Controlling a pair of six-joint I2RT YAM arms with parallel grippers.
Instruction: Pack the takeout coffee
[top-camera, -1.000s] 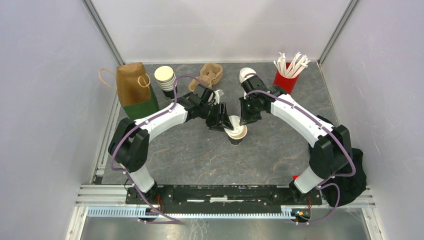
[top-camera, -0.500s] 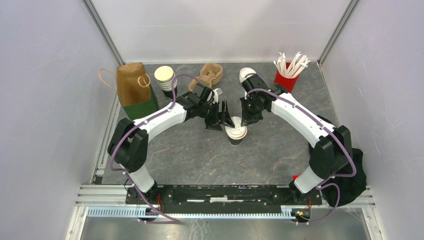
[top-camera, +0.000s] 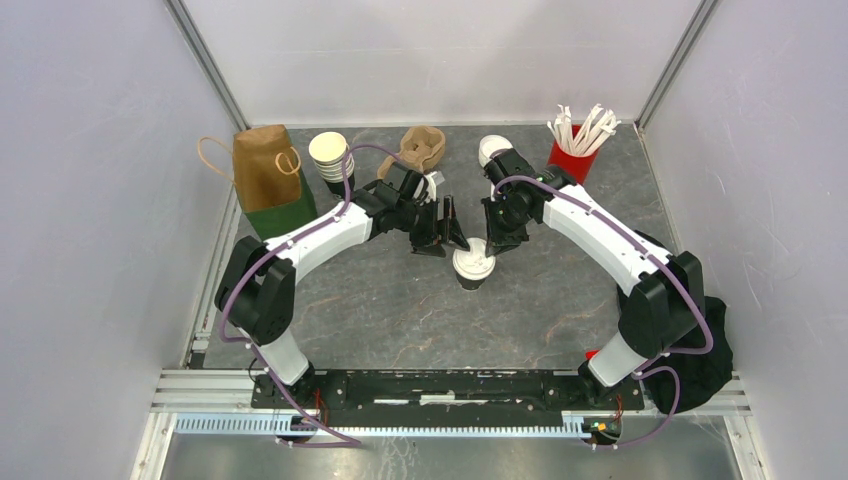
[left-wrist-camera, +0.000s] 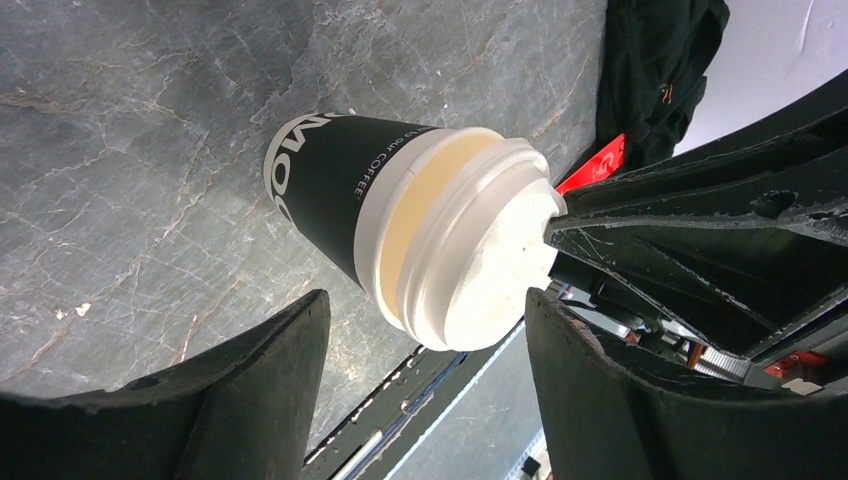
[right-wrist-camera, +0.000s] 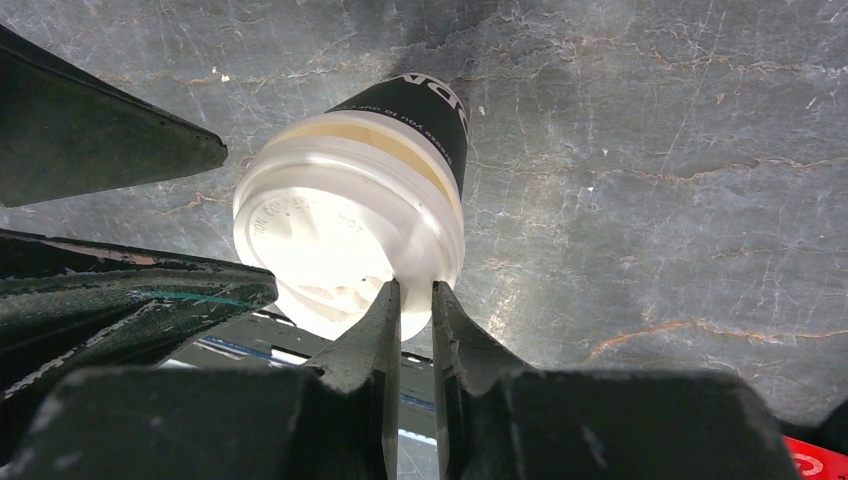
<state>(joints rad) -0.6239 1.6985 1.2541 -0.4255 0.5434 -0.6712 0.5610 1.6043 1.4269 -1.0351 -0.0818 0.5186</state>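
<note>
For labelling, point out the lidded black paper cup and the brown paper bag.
Black paper cup with white plastic lid (top-camera: 473, 264): top view, lid centre.
Brown paper bag (top-camera: 262, 165): top view, brown upper panel.

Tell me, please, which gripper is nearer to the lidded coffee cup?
Right. The right gripper sets nearly shut jaws at the lid rim of the coffee cup; the left gripper hangs open, back from its other side.
</note>
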